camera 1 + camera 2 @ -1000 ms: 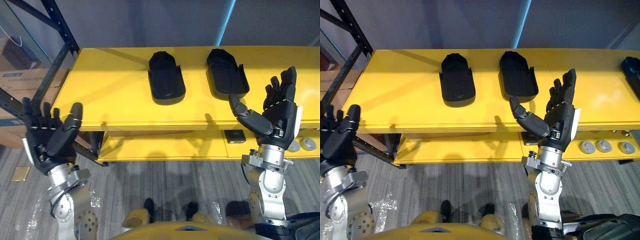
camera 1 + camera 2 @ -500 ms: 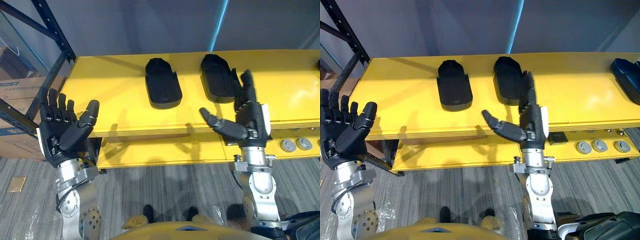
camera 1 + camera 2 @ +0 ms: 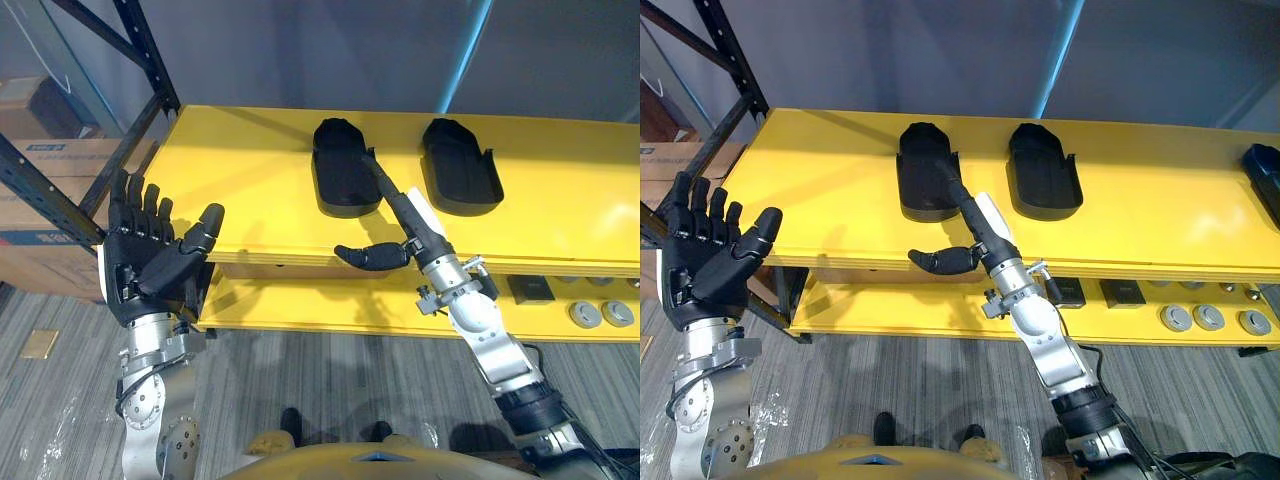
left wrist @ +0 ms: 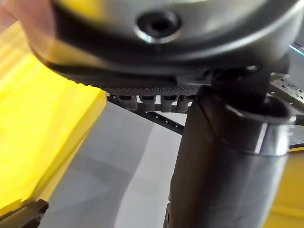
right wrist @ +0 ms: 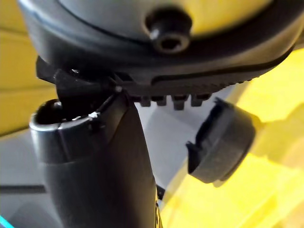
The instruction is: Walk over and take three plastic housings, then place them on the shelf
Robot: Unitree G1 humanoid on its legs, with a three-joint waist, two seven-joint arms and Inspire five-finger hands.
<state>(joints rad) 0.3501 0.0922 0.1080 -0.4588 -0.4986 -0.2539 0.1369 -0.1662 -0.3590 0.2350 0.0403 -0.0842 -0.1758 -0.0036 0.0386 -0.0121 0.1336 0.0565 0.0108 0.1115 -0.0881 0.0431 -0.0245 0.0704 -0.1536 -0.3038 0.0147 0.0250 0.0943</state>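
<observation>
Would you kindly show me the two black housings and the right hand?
Left housing (image 3: 338, 190), left eye view, open middle.
Right housing (image 3: 460, 180), left eye view, open middle.
Right hand (image 3: 415, 232), left eye view, side of palm.

You're looking at a smooth, glossy yellow shelf (image 3: 250, 190) mid-frame; the left housing (image 3: 338, 190) and right housing (image 3: 462, 185) on it look matt black plastic. Upper left, you have a dark painted metal rack (image 3: 145, 50) and a brown cardboard box (image 3: 30, 260).
</observation>
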